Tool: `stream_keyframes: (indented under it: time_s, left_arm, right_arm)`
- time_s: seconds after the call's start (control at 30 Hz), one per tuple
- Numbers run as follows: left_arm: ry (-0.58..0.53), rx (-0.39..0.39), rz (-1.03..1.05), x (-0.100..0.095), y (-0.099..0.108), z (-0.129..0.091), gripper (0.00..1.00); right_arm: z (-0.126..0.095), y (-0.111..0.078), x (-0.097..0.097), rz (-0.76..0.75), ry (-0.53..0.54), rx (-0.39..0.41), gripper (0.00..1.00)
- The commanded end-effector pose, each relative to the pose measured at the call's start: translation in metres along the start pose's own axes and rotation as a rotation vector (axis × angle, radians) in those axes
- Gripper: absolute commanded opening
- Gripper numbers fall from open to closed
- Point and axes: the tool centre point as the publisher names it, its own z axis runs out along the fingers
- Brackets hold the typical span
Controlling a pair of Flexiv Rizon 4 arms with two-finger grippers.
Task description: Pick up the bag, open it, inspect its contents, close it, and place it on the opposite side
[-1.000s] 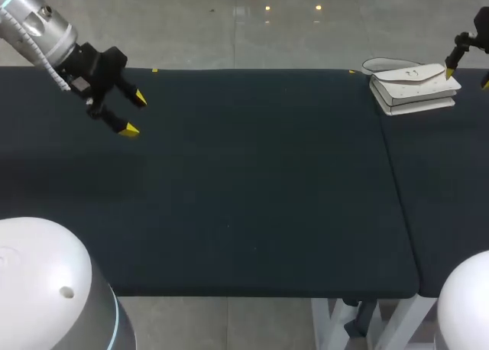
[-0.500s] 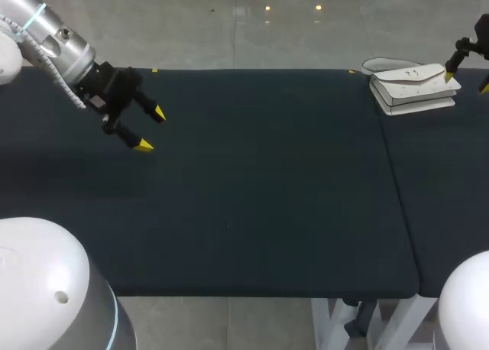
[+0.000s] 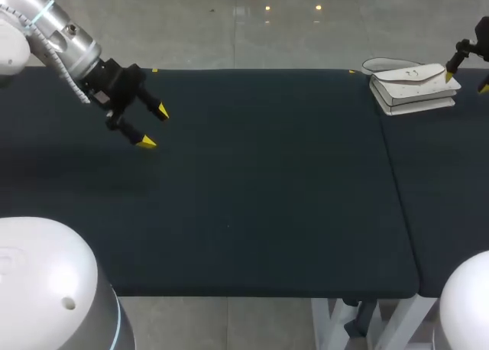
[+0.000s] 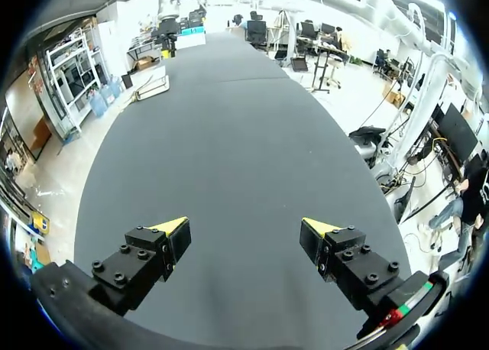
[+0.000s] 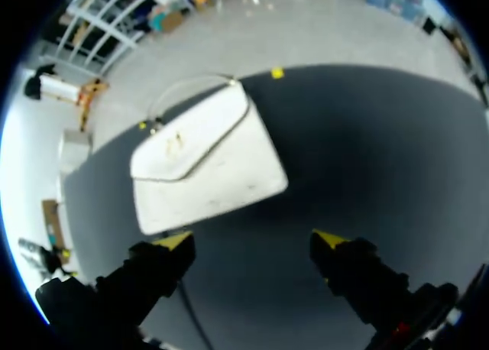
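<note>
A white flap handbag [image 3: 413,88] [image 5: 206,163] with a thin strap lies flat and closed at the far right of the dark tabletop [image 3: 260,182], near its back edge. It sits just ahead of the right jaws, which are spread apart and grasp nothing, with one yellow tip close by the bag's edge. The left jaws, on the silver left arm [image 3: 61,40] coming in from the far left corner, are likewise released. They are wide apart over the tabletop, well apart from the bag.

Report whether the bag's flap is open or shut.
Shut. The white bag lies flat, its flap folded down over the front, no contents showing.
</note>
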Motion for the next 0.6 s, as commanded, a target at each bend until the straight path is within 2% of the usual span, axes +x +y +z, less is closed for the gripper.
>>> stream_keyframes:
  time_s: [0.03, 0.27, 0.3, 0.43, 0.57, 0.6]
  left_arm:
    - [-0.001, 0.003, 0.001, 0.000, 0.001, 0.001, 1.00]
    - [-0.001, 0.003, 0.001, 0.000, 0.001, 0.001, 1.00]
    - [-0.001, 0.003, 0.001, 0.000, 0.001, 0.001, 1.00]
    - [-0.001, 0.003, 0.001, 0.000, 0.001, 0.001, 1.00]
    - [-0.001, 0.003, 0.001, 0.000, 0.001, 0.001, 1.00]
    - [-0.001, 0.003, 0.001, 0.000, 0.001, 0.001, 1.00]
  right_arm:
    - [0.010, 0.023, -0.005, 0.004, 0.010, 0.053, 1.00]
    - [0.020, 0.045, -0.011, 0.015, 0.016, 0.057, 1.00]
    - [0.021, 0.047, -0.010, 0.011, 0.014, 0.058, 0.97]
    - [0.027, 0.054, -0.009, 0.001, 0.011, 0.065, 0.53]
    - [0.029, 0.056, -0.002, -0.023, 0.004, 0.069, 0.28]
    - [0.030, 0.056, -0.001, -0.030, 0.001, 0.070, 0.24]
